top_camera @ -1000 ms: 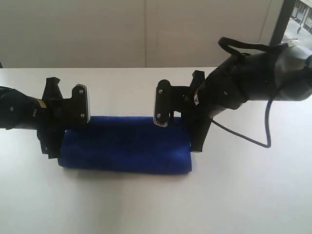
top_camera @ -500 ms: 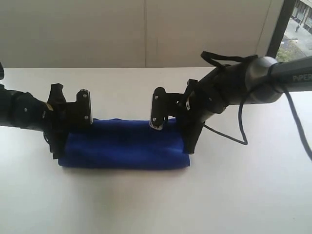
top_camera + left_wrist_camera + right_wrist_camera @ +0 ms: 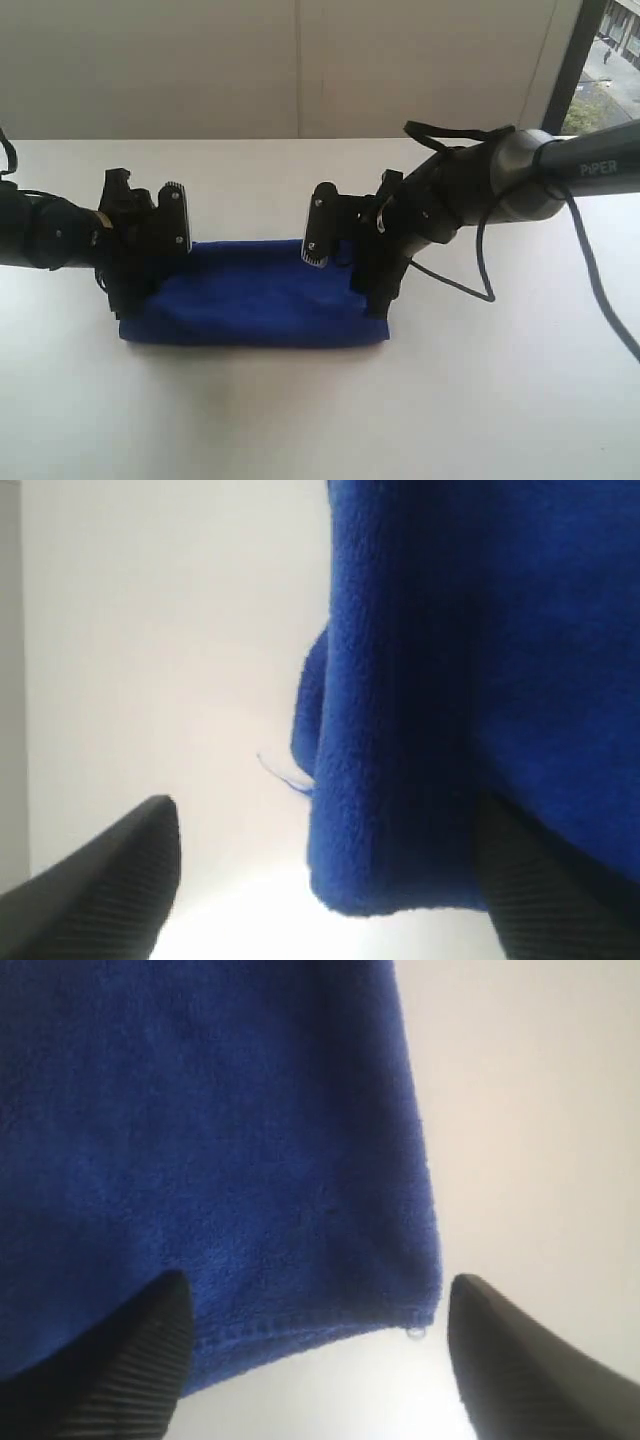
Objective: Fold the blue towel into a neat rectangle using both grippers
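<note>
- The left arm point(image 3: 45, 235) reaches in from the left, low and almost level.
- The left gripper point(image 3: 145, 255) tips downward with its jaws spread wide. In the left wrist view its 2 ribbed fingertips point(image 3: 110, 880) sit far apart.
- The right arm point(image 3: 520, 180) comes in from the right and slopes down toward the middle.
- The right gripper point(image 3: 350, 260) also tips downward with its jaws spread wide. In the right wrist view its 2 ribbed tips point(image 3: 120, 1360) stand far apart.
- The 2 grippers sit at about the same height, well apart, each with its black screwed jaw block on the inner side.
</note>
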